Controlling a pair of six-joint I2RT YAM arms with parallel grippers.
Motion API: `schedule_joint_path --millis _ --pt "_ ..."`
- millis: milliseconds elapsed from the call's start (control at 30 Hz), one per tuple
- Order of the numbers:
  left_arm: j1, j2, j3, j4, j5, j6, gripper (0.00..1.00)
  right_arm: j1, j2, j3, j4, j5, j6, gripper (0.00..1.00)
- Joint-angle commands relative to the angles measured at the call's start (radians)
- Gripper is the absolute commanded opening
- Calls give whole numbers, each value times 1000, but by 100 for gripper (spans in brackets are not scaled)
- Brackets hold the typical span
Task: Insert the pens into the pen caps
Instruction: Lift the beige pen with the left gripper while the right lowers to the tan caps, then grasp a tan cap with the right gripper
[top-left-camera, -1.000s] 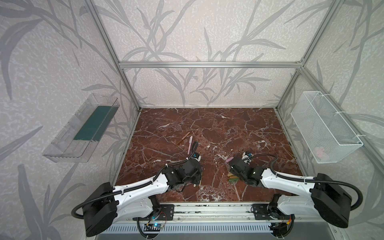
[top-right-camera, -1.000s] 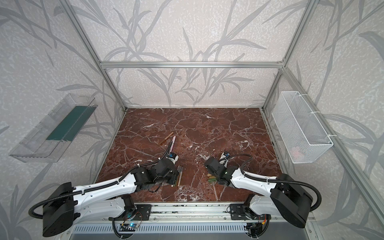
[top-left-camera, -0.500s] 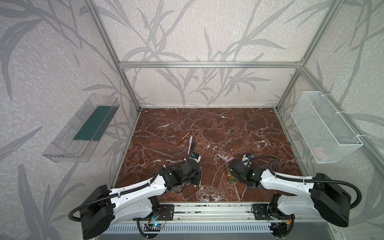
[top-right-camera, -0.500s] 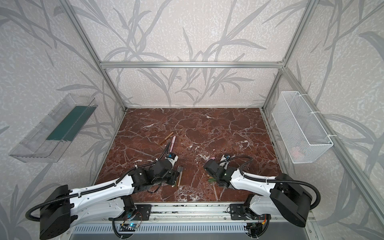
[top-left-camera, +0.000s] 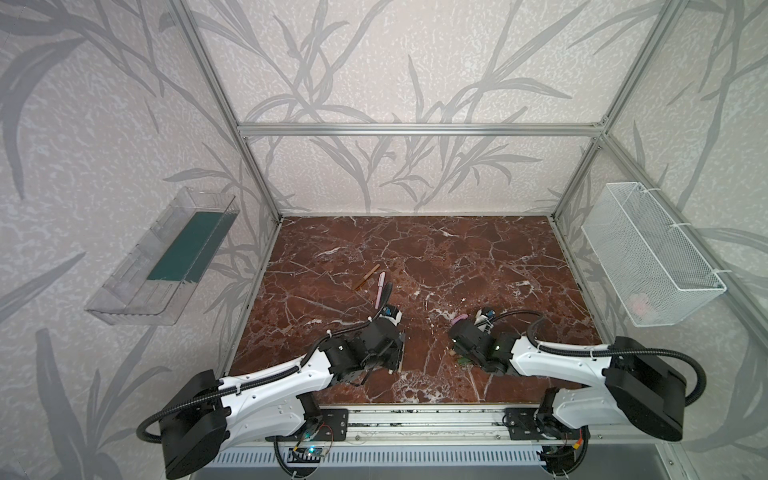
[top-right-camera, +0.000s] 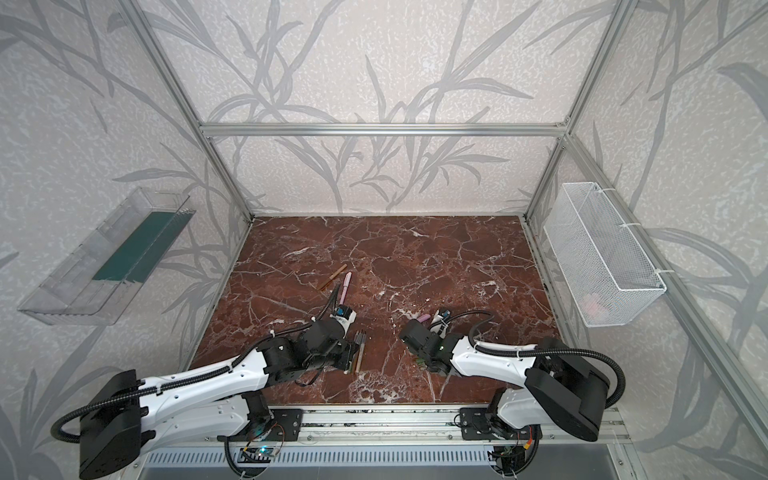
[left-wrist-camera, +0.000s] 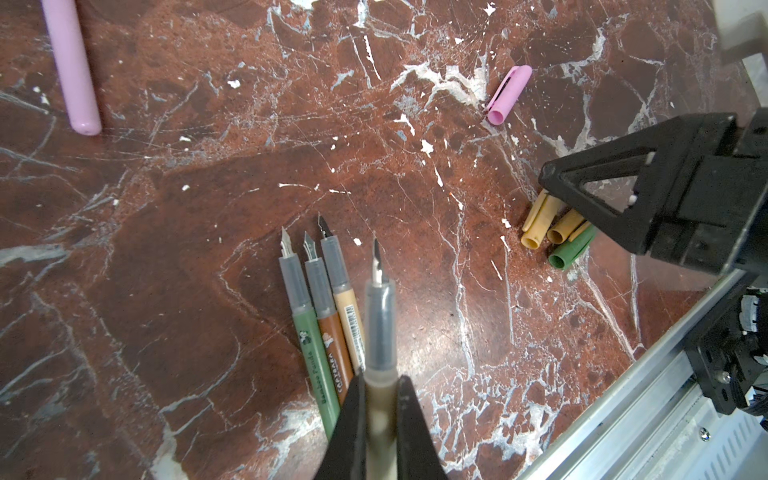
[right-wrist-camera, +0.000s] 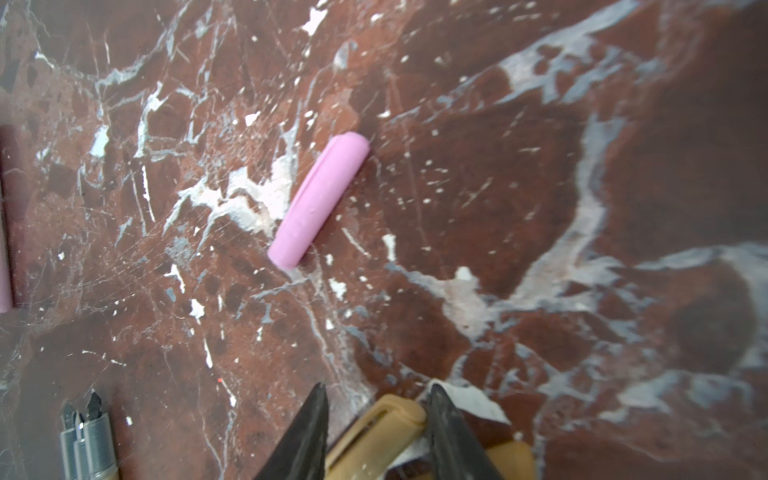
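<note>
The left gripper (left-wrist-camera: 380, 378) is found clamped on a pen (left-wrist-camera: 379, 316), nib forward, held above the marble tabletop (left-wrist-camera: 166, 249) near its front edge, left of centre. Beneath and just beside it, three pens (left-wrist-camera: 328, 316), green, brown and gold-tan, are laid side by side, touching. The right gripper (right-wrist-camera: 378, 401) is set narrowly astride a gold-tan cap (right-wrist-camera: 382, 432) near the front edge, right of centre; whether it is pinched cannot be told. A pink cap (right-wrist-camera: 320, 199) is noted apart, farther from that edge.
</note>
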Motion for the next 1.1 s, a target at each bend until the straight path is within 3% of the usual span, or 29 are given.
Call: schedule_joint_path --millis 0,233,500,633,833,1067 --pt "-2 -10 -3 -2 -15 10 0 6 48 53 42 -29 -48 40" --pt "-2 -31 -20 6 -32 11 0 22 186 181 71 -109 -185 40" --pt "-2 -63 -36 11 -54 10 0 109 203 267 -71 -8 -252 44" --pt "-2 -64 -35 11 -51 9 0 122 176 269 -102 24 -345 47" --pt "-2 -61 -42 16 -50 4 0 124 144 232 -125 40 -447 65" --pt "-2 -60 -29 -6 -43 0 0 105 112 153 13 -19 -533 60"
